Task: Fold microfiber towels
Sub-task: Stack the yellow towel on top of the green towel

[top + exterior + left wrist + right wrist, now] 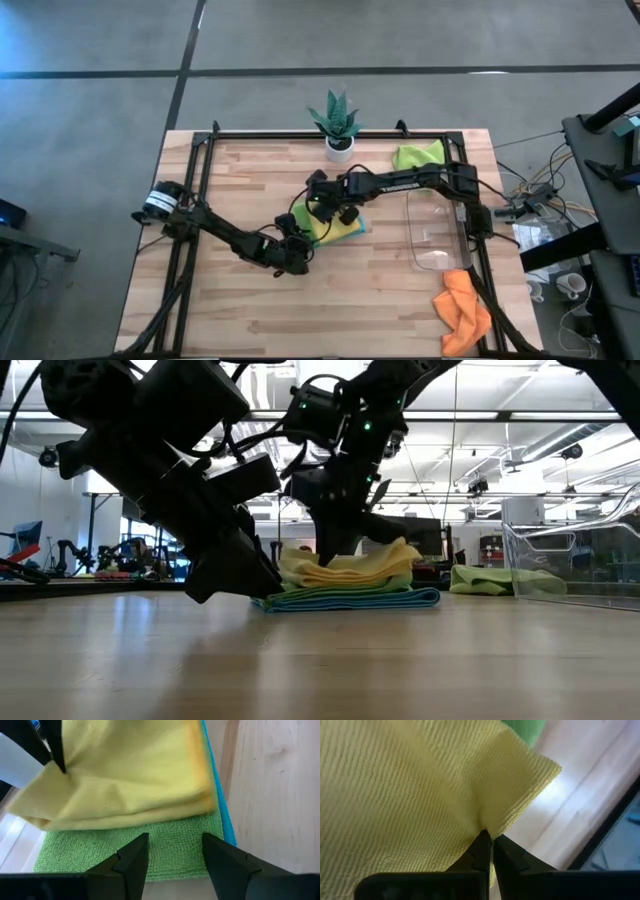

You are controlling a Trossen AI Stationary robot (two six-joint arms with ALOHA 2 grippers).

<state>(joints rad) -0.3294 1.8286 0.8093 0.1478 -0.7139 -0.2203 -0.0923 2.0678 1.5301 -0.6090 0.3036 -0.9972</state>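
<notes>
A stack of three microfiber towels lies at the table's middle: a light blue one (350, 601) at the bottom, a lime green one (125, 850) on it, and a folded yellow one (135, 780) on top. My right gripper (491, 842) is shut on the yellow towel at the stack's far left. My left gripper (175, 852) stands open at the stack's near left edge, its fingers either side of a strip of the green towel. Another lime green towel (418, 155) lies crumpled at the far right. An orange one (462, 310) lies at the near right. My right gripper pinches the yellow towel's upper layer (485, 822) between its two fingertips, a little in from a corner (547, 770). The fingers slant down from the far right. The cloth puckers at the fingertips and the towel's remainder lies on the stack. My left gripper: whether its fingers (135, 857) touch the green towel, I cannot tell.
A clear plastic tray (435, 235) stands right of the stack. A small potted plant (338, 125) sits at the far edge's middle. Bare wood (330, 310) lies toward the near edge and left of the arms.
</notes>
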